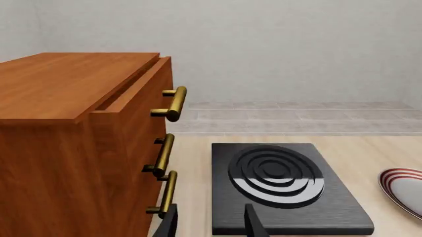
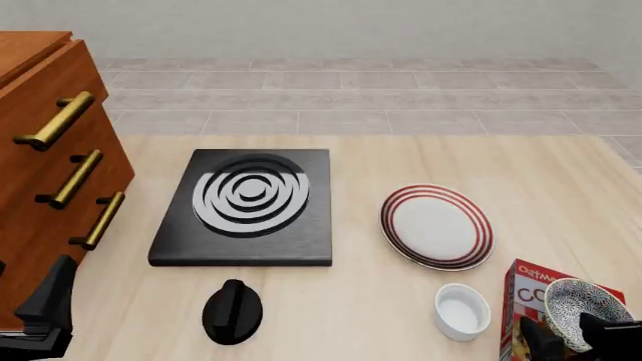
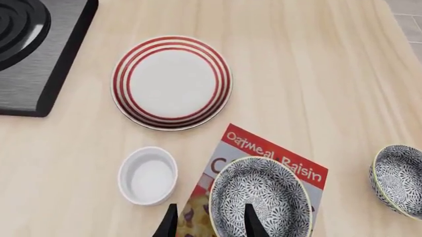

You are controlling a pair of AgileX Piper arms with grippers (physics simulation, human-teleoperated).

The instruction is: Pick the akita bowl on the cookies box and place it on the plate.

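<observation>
A: Left wrist view first. What is there?

B: The left gripper (image 1: 211,224) shows only two dark finger stubs, spread apart with nothing between them, so released. Ahead lie the black square stove with grey rings (image 1: 283,185) and the brown wooden drawer cabinet with brass handles (image 1: 79,143) just beside it. A sliver of the round white plate with red rings (image 1: 403,190) shows at the edge.

A: And the front view?

B: The small akita bowl, dark outside and net-patterned inside (image 2: 582,302), sits on the red-and-white cookies box (image 2: 522,301) at the near right corner of the pale wooden desk (image 2: 561,180). The right gripper (image 2: 576,338) is at the bowl's near side. The plate (image 2: 437,226) lies farther forward and to the left, with a plain white small bowl (image 2: 462,310) between box and plate. A black knob (image 2: 233,310) sits near the stove.

A: The right wrist view?

B: The right gripper (image 3: 209,219) has its fingers parted, straddling the akita bowl's (image 3: 260,197) near rim, not yet clamped. A second patterned bowl (image 3: 399,180) rests on the desk beside the box.

A: How to do this step well?

B: I would seat one finger inside the rim and one outside, then squeeze firmly; a thin rim grip may tilt. Lift straight before travelling. The box sits close to the desk's near edge, so avoid nudging it. The path to the plate (image 3: 171,81) looks open if the carry passes above or beside the white bowl (image 3: 148,175).
</observation>
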